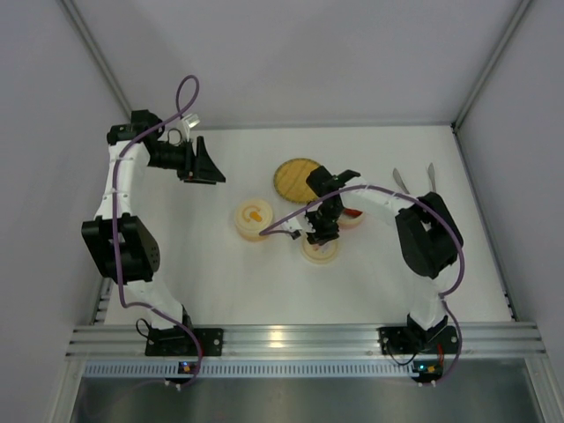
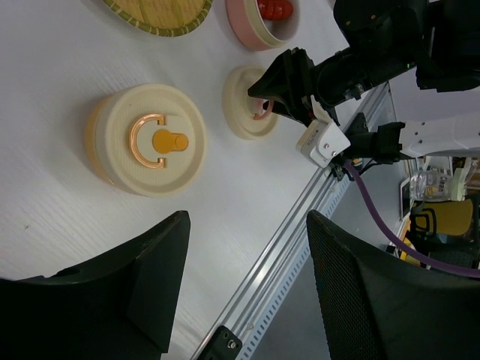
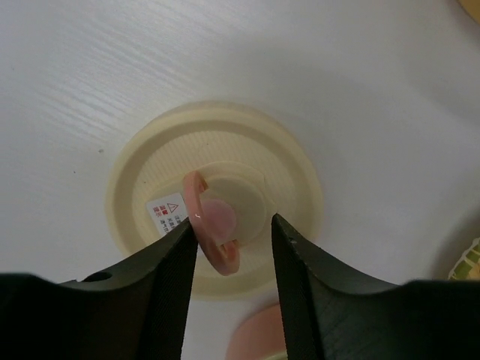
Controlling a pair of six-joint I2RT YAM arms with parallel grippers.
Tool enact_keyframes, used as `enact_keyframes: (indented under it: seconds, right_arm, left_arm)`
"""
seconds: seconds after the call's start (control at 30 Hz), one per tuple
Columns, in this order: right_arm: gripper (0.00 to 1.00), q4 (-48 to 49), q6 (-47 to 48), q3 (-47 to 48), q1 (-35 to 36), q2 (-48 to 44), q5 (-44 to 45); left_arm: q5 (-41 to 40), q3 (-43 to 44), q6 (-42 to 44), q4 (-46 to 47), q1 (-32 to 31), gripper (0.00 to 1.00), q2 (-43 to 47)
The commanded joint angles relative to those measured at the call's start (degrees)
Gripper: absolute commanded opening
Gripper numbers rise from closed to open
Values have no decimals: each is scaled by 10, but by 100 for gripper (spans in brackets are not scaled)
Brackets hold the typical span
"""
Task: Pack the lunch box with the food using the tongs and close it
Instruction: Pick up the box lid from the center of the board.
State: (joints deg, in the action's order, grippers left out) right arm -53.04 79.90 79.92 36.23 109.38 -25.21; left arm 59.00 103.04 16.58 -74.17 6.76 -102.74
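We see right gripper (image 3: 232, 225) half-open astride pink ring handle (image 3: 214, 240) of round cream lid (image 3: 289, 169); off-centre pinch may slip; left gripper (image 2: 247, 217) wide, empty. Silver metal tongs (image 1: 400, 180) far right, red sausage pieces (image 2: 274, 9) in pink bowl (image 2: 251, 34).

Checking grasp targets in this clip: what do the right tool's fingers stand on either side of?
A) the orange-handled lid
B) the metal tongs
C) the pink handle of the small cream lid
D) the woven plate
C: in the right wrist view the right tool straddles the pink handle of the small cream lid; the tongs lie apart, far right.
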Motion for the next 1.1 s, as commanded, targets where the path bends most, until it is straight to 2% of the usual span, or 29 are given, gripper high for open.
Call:
enact_keyframes:
  seconds: [0.0, 0.1, 0.17, 0.2, 0.27, 0.5, 0.67, 0.77, 0.83, 0.9, 1.0, 1.07]
  right_arm:
    - [42, 32, 8, 0, 10, 5, -1]
    - [35, 34, 2, -11, 11, 2, 8]
    - [22, 29, -9, -12, 13, -4, 14]
    - [11, 27, -30, -12, 17, -14, 17]
    - [1, 21, -56, -12, 23, -32, 19]
    - [0, -33, -278, 20, 53, -143, 12]
    - [0, -30, -493, 42, 46, -191, 77]
    - [0, -35, -590, 39, 25, -215, 104]
    - [0, -29, -628, 26, -7, -231, 109]
    - [0, -13, -669, 21, -42, -241, 113]
    - [0, -3, -653, 30, -76, -242, 119]
    - [0, -6, -608, 40, -99, -237, 106]
  left_arm:
    - [8, 1, 10, -4, 5, 68, 0]
    - [7, 3, 9, -4, 6, 68, -3]
    - [7, 9, 8, -5, 6, 68, -5]
    - [7, 11, 8, -7, 6, 68, -6]
    - [7, 15, 8, -7, 7, 68, -6]
    - [-13, 20, 10, -5, 7, 66, 2]
    - [-35, 15, -18, 7, 7, 64, 4]
    - [-51, -1, -54, 37, 8, 69, 15]
    - [-71, -24, -76, 65, 8, 80, 32]
    - [-87, -39, -106, 105, 8, 97, 46]
    - [-102, -61, -121, 143, 7, 98, 70]
    - [-107, -65, -117, 151, 8, 98, 79]
